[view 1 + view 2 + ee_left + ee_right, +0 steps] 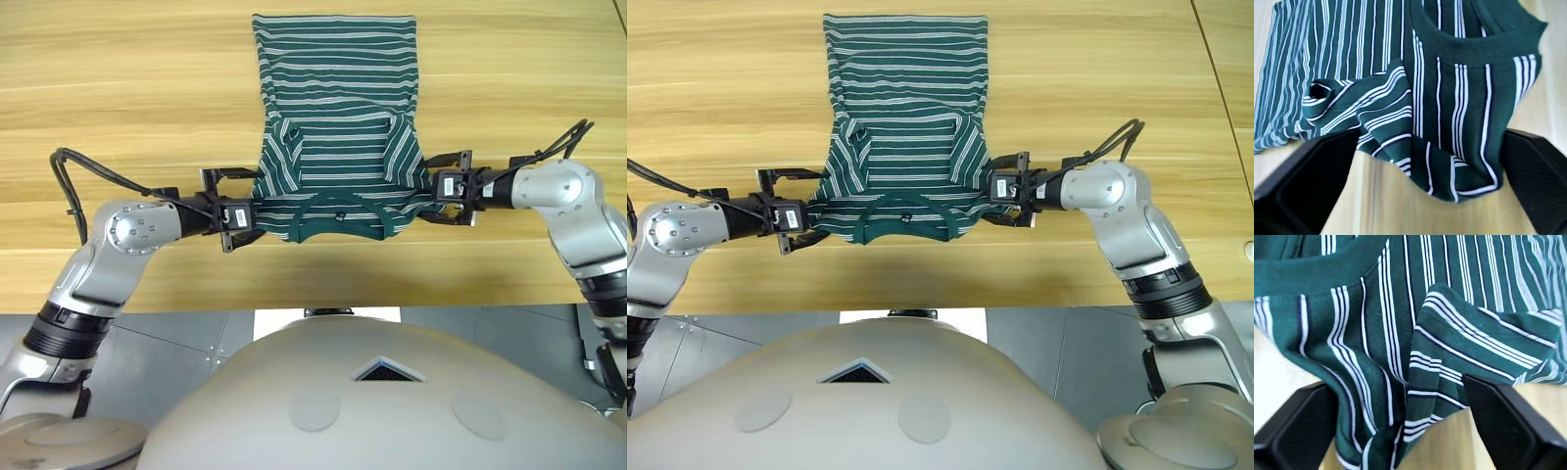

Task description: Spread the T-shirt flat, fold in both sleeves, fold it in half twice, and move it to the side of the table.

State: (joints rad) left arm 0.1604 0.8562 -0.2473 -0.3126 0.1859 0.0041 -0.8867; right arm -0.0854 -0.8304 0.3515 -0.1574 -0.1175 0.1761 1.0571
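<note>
- Green-and-white striped T-shirt (333, 108) lies on the wooden table (118, 59), at mid-width, its collar (338, 223) at the near edge and its hem far.
- Both sleeves (284, 147) are folded in over the body.
- Left gripper (249, 206) sits at the near-left shoulder, fingers (1308, 181) apart with cloth between them.
- Right gripper (437, 188) sits at the near-right shoulder, fingers (1293, 426) likewise spread astride the cloth.

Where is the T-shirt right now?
The T-shirt lies centred on the table in the eye views, collar toward the robot, its shoulders flanked by the left end effector and the right end effector.
</note>
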